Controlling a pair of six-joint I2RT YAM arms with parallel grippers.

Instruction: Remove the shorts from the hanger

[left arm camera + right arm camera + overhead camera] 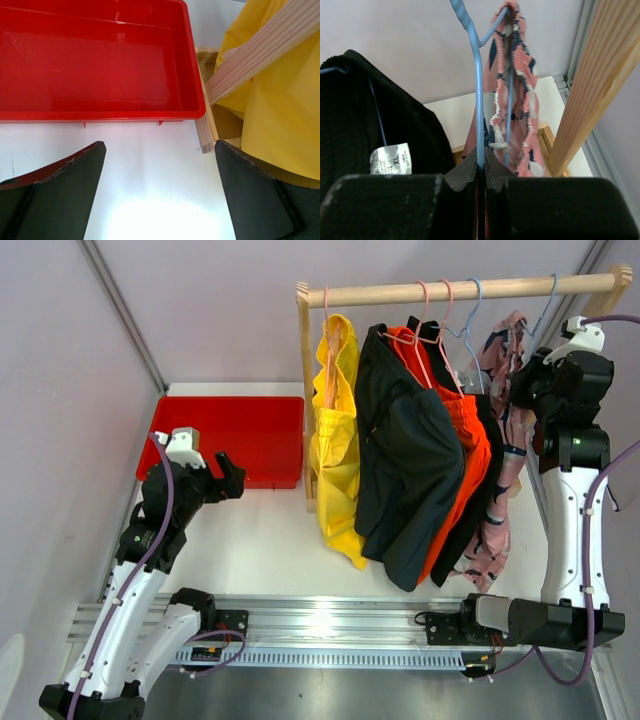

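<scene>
At the far side of the white table [270, 535], a pale wooden rail [460, 290] carries five pairs on wire hangers, long axis hanging down: yellow shorts [338, 430], dark charcoal shorts [405, 470], orange shorts [464, 435], black shorts [487, 490], and pink navy-patterned shorts [517, 90] rightmost. Red plastic tray [100, 116] at left. Left gripper [160, 165] well above the table by the tray, spread wide, empty. Right gripper [481, 167] far nearer the pink pair, pinched onto its thin blue wire hanger [479, 100]; fabric drapes just beyond the fingers. Probably needs lifting clear of the rail.
</scene>
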